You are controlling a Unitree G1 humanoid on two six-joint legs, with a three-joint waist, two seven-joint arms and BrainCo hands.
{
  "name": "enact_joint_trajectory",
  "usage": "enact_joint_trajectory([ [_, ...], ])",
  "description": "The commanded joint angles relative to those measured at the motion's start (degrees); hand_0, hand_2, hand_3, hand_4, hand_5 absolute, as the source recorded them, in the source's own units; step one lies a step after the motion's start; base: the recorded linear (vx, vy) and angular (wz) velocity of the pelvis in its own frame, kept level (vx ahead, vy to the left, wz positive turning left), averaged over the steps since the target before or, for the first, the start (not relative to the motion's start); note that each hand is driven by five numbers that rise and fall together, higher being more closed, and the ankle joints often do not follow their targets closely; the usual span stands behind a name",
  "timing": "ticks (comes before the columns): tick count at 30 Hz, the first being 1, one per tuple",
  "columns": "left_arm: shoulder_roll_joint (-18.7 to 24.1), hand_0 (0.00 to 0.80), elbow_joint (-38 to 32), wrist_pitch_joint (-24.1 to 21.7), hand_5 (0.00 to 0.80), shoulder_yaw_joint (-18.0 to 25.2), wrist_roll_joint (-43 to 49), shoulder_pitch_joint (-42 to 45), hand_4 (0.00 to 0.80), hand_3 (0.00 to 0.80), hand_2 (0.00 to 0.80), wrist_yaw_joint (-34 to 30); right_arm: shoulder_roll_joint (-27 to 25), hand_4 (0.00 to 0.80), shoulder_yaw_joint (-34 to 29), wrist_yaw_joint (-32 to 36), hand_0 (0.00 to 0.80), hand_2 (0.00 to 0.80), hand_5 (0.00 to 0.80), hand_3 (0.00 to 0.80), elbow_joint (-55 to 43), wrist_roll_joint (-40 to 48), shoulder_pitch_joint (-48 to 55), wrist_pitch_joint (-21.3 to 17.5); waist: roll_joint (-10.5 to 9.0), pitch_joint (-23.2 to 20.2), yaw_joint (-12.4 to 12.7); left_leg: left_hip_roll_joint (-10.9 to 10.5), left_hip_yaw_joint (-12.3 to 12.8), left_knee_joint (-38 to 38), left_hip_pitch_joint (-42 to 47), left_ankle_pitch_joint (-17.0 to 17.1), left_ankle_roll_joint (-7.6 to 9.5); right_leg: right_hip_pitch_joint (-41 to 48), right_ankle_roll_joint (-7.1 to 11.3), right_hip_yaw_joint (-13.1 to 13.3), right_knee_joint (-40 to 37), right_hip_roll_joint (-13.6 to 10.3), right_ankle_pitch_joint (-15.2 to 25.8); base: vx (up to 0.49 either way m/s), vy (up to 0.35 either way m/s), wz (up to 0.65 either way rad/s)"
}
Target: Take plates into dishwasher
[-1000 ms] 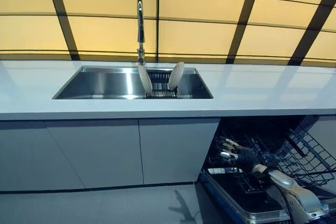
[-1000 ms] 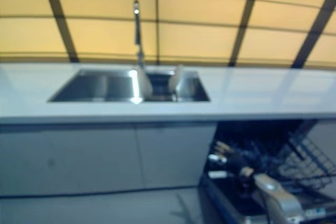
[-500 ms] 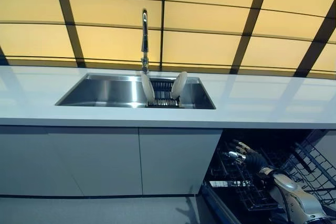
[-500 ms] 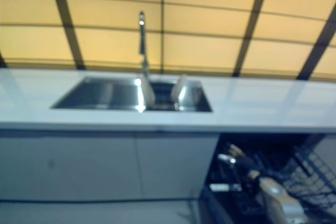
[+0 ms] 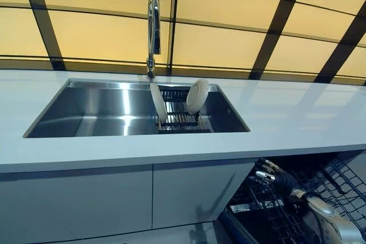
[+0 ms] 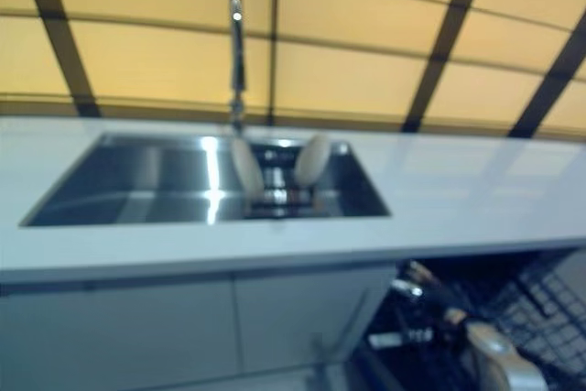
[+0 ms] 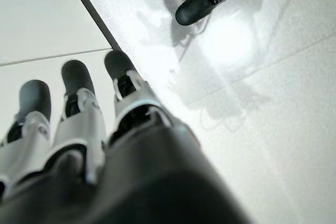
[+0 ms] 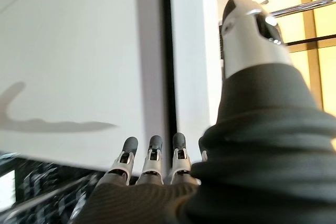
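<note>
Left eye view | plates in sink rack | right hand released, empty, well apart by dishwasher

Two plates stand in a rack at the sink's right end; faucet behind; dishwasher rack below the counter, right.

Two white plates standing on edge in a dark rack inside the steel sink, centre frame, open dishwasher lower right
</note>
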Motion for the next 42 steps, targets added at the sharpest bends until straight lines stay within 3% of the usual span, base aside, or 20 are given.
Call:
enact_joint_trajectory([
  [1, -1.21, 0.0, 5.23, 2.69, 0.0, 2.5, 1.34, -0.89, 0.0, 0.0, 0.0, 5.86, -0.02, 0.0, 1.05, -3.09, 0.0, 0.0, 0.0, 0.0, 2.1, -1.6, -4.43, -2.79, -0.75, -3.84, 1.15, 1.54, -2.11, 1.22, -2.29, -2.25, -0.67, -1.25, 1.45, -2.28, 4.17, -2.62, 2.6, 0.097, 0.07, -0.36],
  [5, -1.65, 0.0, 5.59, 4.04, 0.0, 3.5, 1.34, -0.36, 0.0, 0.0, 0.0, 7.68, 0.97, 0.0, 1.33, -5.18, 0.0, 0.0, 0.0, 0.0, 3.98, -1.81, -5.8, -2.85, -0.86, -4.54, 1.11, 0.13, -1.98, 3.83, -2.72, -3.79, 0.7, -1.7, 2.0, -0.23, 8.57, -3.11, 4.19, 0.099, 0.07, -0.19],
  [8, -1.92, 0.0, 4.67, 4.15, 0.0, 2.32, 4.9, 0.19, 0.0, 0.0, 0.0, 6.88, 2.4, 0.0, 0.04, -6.49, 0.0, 0.0, 0.0, 0.0, 4.73, -1.89, -4.62, -3.55, -0.29, -4.95, 0.6, -1.64, -2.07, 4.08, -1.62, -4.79, 2.41, -4.27, 2.14, 0.83, 18.73, -4.53, 10.72, 0.113, 0.139, -0.12],
  [9, -1.93, 0.0, 4.57, 4.18, 0.0, 2.13, 5.28, 0.23, 0.0, 0.0, 0.0, 6.59, 2.53, 0.0, -0.04, -6.66, 0.0, 0.0, 0.0, 0.0, 4.78, -2.09, -4.47, -3.73, -0.16, -4.95, 0.55, -1.75, -2.07, 3.92, -1.4, -4.82, 2.52, -4.69, 2.12, 0.95, 19.71, -4.63, 11.12, 0.155, 0.212, 0.1],
  [10, -1.65, 0.0, 4.15, 4.63, 0.0, 0.73, 6.84, 0.32, 0.0, 0.0, 0.0, 4.73, 3.03, 0.0, -0.75, -7.57, 0.0, 0.0, 0.0, 0.0, 4.35, -3.14, -3.35, -3.98, 1.47, -4.75, -0.24, -1.67, -1.9, 3.52, -0.03, -5.36, 3.06, -7.56, 1.86, 1.47, 28.39, -4.32, 13.53, 0.187, 0.221, 0.23],
  [12, -1.12, 0.0, 3.54, 5.25, 0.0, -0.79, 8.91, 0.9, 0.0, 0.0, 0.0, 2.17, 3.09, 0.0, -1.79, -8.86, 0.0, 0.0, 0.0, 0.0, 3.17, -3.14, -1.14, -3.96, 3.06, -4.46, -1.35, -1.57, -2.34, 3.46, 1.53, -6.21, 3.42, -12.61, 1.45, 2.68, 37.68, -3.2, 14.82, 0.246, 0.224, 0.58],
  [13, -0.35, 0.0, 2.69, 5.99, 0.0, -1.39, 9.36, 1.71, 0.0, 0.0, 0.0, 1.04, 2.63, 0.0, -2.95, -9.1, 0.0, 0.0, 0.0, 0.0, 1.89, -3.22, 1.01, -3.12, 3.96, -3.84, -2.73, -1.52, -2.8, 2.86, 3.85, -6.82, 3.57, -17.51, 1.27, 2.04, 40.92, -2.21, 15.37, 0.281, 0.142, 0.84],
  [15, 0.33, 0.0, 1.83, 6.29, 0.0, -1.21, 8.12, 1.82, 0.0, 0.0, 0.0, 0.95, 1.95, 0.0, -3.68, -8.83, 0.0, 0.0, 0.0, 0.0, 1.24, -3.39, 2.33, -2.69, 3.73, -3.34, -3.9, -1.76, -2.65, 1.62, 5.99, -7.04, 3.13, -20.77, 1.35, 0.85, 36.03, -2.56, 15.63, 0.3, -0.01, 0.6],
  [19, 0.57, 0.0, -0.73, 6.94, 0.0, -0.66, 6.47, 1.0, 0.0, 0.0, 0.0, 0.92, 1.07, 0.0, -4.92, -8.49, 0.0, 0.0, 0.0, 0.0, 1.21, -3.17, 2.38, -2.66, 2.1, -2.39, -5.6, -1.44, -3.58, 0.71, 9.67, -9.14, 1.36, -22.32, 1.15, -0.04, 14.5, -4.59, 15.43, 0.232, -0.207, 0.42],
  [20, 0.31, 0.0, -1.62, 6.89, 0.0, -0.95, 6.27, 0.25, 0.0, 0.0, 0.0, 1.62, 0.81, 0.0, -4.84, -8.13, 0.0, 0.0, 0.0, 0.0, 2.11, -3.26, 1.09, -3.39, 2.29, -1.56, -5.87, -0.37, -4.29, 1.37, 10.74, -10.9, 0.73, -22.23, 1.23, -0.4, 8.23, -4.93, 15.88, 0.139, -0.208, 0.54],
  [22, 0.12, 0.0, -2.12, 6.52, 0.0, -1.02, 5.63, -0.22, 0.0, 0.0, 0.0, 1.61, 0.65, 0.0, -4.71, -8.39, 0.0, 0.0, 0.0, 0.0, 3.09, -3.09, -0.88, -3.61, 2.01, -1.22, -5.64, 0.04, -4.01, 2.53, 10.86, -12.59, 0.6, -21.61, 1.36, -1.03, 5.55, -4.83, 14.15, 0.128, -0.17, 0.25],
  [25, -1.25, 0.0, -1.86, 5.2, 0.0, 0.19, 3.85, 1.01, 0.0, 0.0, 0.0, 2.53, -0.09, 0.0, -4.33, -9.47, 0.0, 0.0, 0.0, 0.0, 3.38, -2.37, -2.51, -2.07, 1.0, -2.11, -5.15, 0.32, -3.28, 5.66, 11.21, -13.69, -0.41, -17.24, 1.5, -1.76, 4.35, -4.69, 13.04, 0.19, -0.159, 0.31],
  [29, -2.55, 0.0, 0.55, 4.22, 0.0, 0.68, 6.34, 1.19, 0.0, 0.0, 0.0, 1.61, 0.83, 0.0, -3.32, -10.51, 0.0, 0.0, 0.0, 0.0, 2.56, -3.56, -2.06, -1.51, 0.58, -3.54, -5.01, 1.7, -2.37, 2.92, 12.94, -12.25, -1.12, -13.69, 1.65, -2.87, 2.1, -3.92, 12.19, 0.158, -0.114, 0.07],
  [36, -2.22, 0.0, 1.95, 3.43, 0.0, 0.82, 3.31, 2.08, 0.0, 0.0, 0.0, 2.2, 1.04, 0.0, -2.34, -12.66, 0.0, 0.0, 0.0, 0.0, 3.49, -6.35, -3.16, -1.48, 1.35, -3.53, -4.92, 1.75, -2.14, 1.61, 13.55, -11.96, -1.57, -13.07, 1.79, -3.21, 1.15, -3.72, 11.93, 0.073, -0.056, -0.34],
  [38, -1.77, 0.0, 3.07, 2.41, 0.0, 1.61, 4.61, 3.45, 0.0, 0.0, 0.0, 1.4, 1.37, 0.0, -1.33, -13.28, 0.0, 0.0, 0.0, 0.0, 3.28, -6.85, -4.56, -1.91, 1.63, -2.69, -4.25, 1.27, -2.24, 0.54, 13.75, -11.44, -1.38, -14.08, 2.57, -4.31, 1.1, -4.12, 13.05, 0.124, -0.093, -0.19],
  [42, -1.68, 0.0, 2.75, 1.57, 0.0, 0.46, 4.79, 3.02, 0.0, 0.0, 0.0, 1.55, 1.77, 0.0, -0.79, -16.51, 0.0, 0.0, 0.0, 0.0, 3.58, -9.03, -7.6, -3.39, 1.94, -2.19, -3.24, 1.7, -3.35, -0.08, 12.53, -10.1, -1.53, -13.47, 1.6, -4.85, 2.24, -2.89, 11.37, 0.106, -0.098, -0.03],
])
